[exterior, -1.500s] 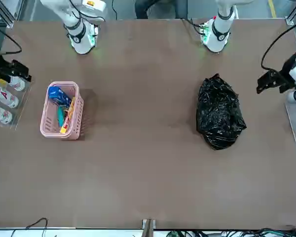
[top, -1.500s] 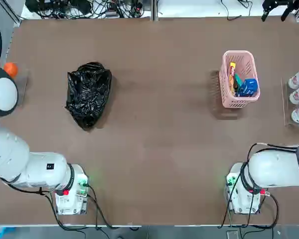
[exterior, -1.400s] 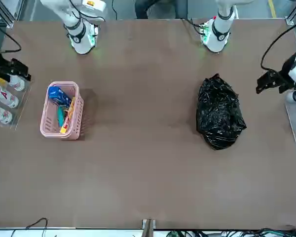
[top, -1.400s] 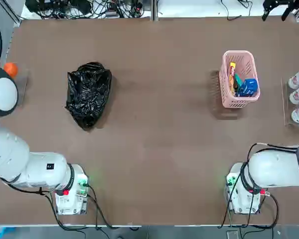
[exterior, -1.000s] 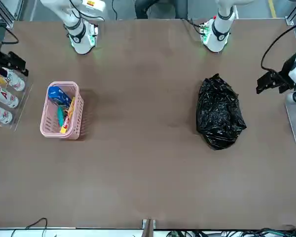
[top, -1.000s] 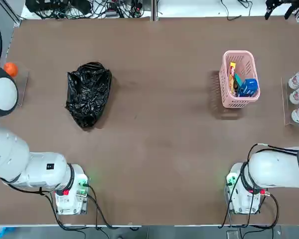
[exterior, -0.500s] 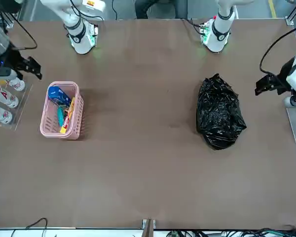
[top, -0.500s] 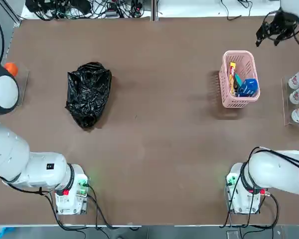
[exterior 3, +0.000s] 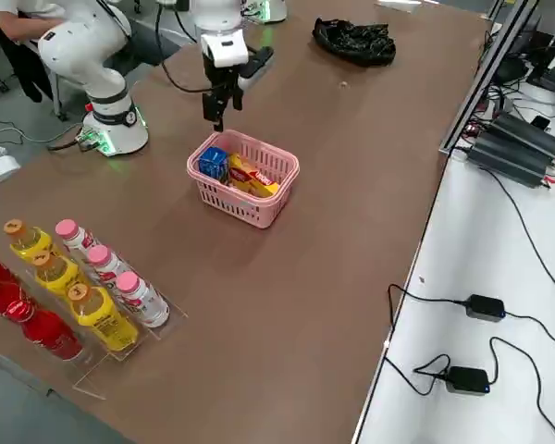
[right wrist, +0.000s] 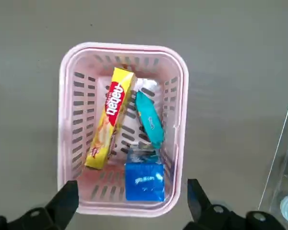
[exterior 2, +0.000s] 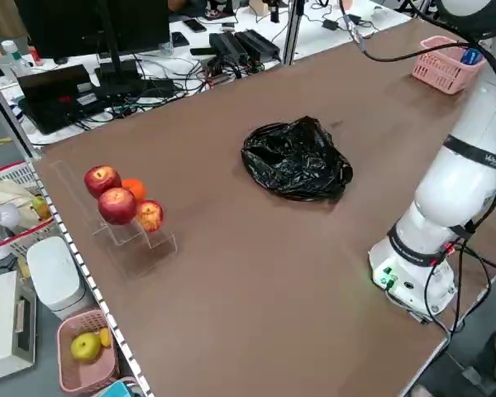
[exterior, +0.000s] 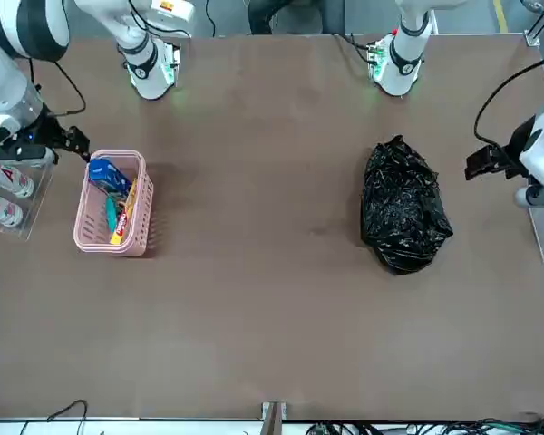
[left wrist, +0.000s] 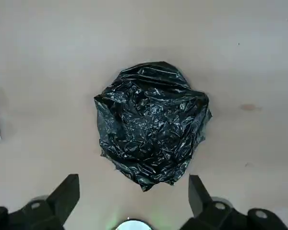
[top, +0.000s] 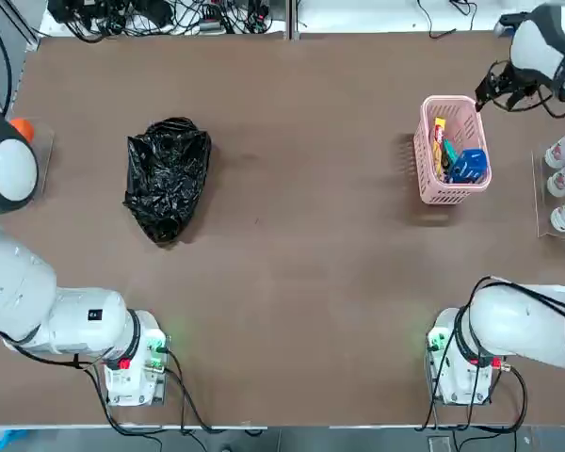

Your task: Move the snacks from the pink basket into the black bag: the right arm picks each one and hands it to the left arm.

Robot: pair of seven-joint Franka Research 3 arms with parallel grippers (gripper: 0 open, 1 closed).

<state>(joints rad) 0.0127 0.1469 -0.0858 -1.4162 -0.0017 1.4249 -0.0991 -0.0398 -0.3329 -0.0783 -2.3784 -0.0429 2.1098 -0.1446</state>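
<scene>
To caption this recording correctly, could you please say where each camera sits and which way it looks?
Top: overhead; both arms, pink basket, black bag.
Front: across the table, facing the robot; both arms.
Left side: looks down diagonally; left arm, bag, apples.
Right side: likewise; right gripper near basket, bottles.
Left wrist: open left gripper, bag beyond.
Right wrist: open right gripper, snacks in basket.
Shared: top and front both show basket and bag.

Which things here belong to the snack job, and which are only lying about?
For the job:
- yellow snack
- teal snack
- blue snack
- basket
- bag
- both pincers, right and left

Lying about:
- bottles
- apples
- orange
</scene>
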